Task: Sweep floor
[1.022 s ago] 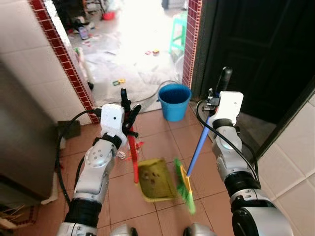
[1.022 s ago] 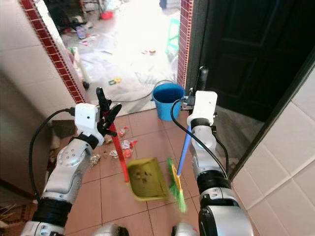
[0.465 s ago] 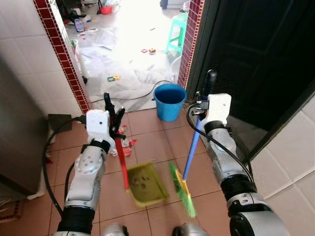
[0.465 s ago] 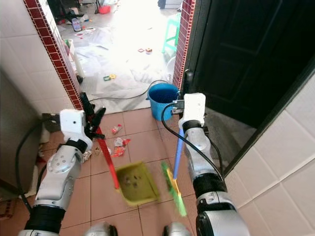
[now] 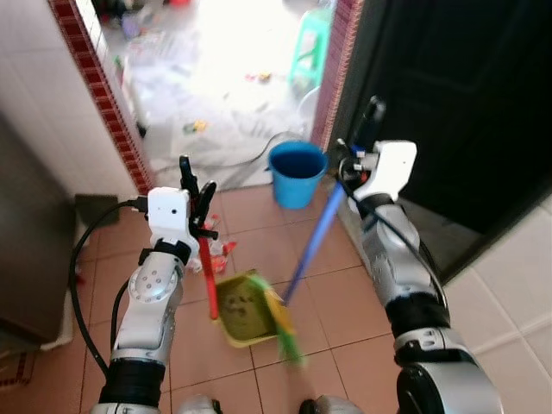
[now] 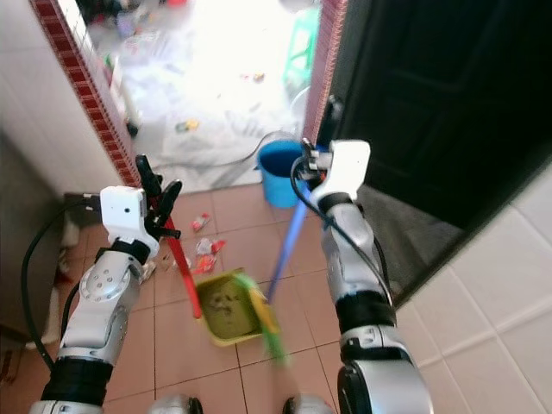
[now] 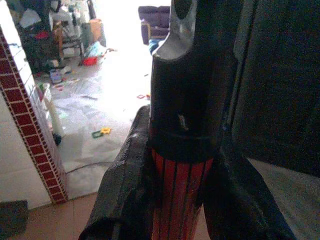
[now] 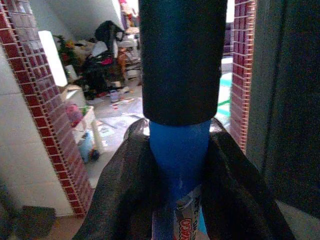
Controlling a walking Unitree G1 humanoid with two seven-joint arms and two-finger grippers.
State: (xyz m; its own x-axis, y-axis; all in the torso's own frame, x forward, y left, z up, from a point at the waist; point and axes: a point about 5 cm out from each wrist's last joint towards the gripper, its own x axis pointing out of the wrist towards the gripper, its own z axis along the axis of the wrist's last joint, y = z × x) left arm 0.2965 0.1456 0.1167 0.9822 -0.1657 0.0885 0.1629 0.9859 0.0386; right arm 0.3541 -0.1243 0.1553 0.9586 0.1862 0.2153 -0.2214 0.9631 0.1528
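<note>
My left gripper (image 5: 197, 191) is shut on the red handle (image 5: 207, 276) of a yellow-green dustpan (image 5: 240, 304) resting on the orange floor tiles. My right gripper (image 5: 362, 155) is shut on the blue handle (image 5: 312, 241) of a broom. The broom's green bristles (image 5: 283, 332) lie blurred over the pan's right edge. In the left wrist view the black fingers (image 7: 125, 190) clamp the red handle (image 7: 180, 200). In the right wrist view the fingers (image 8: 125, 185) clamp the blue handle (image 8: 180, 170). Scraps of red and white litter (image 5: 222, 252) lie on the tiles just beyond the pan.
A blue bucket (image 5: 297, 172) stands by the red-brick doorway post (image 5: 332, 78). A dark door (image 5: 448, 103) is at the right. A grey cabinet (image 5: 26, 259) stands on the left. Beyond the doorway is a bright floor with scattered toys (image 5: 194, 127), a cable and a green stool (image 5: 310, 52).
The broom head has swung left from beside the dustpan onto its right edge, the blue handle now slanting more. The dustpan stays on the floor. The camera has shifted slightly.
</note>
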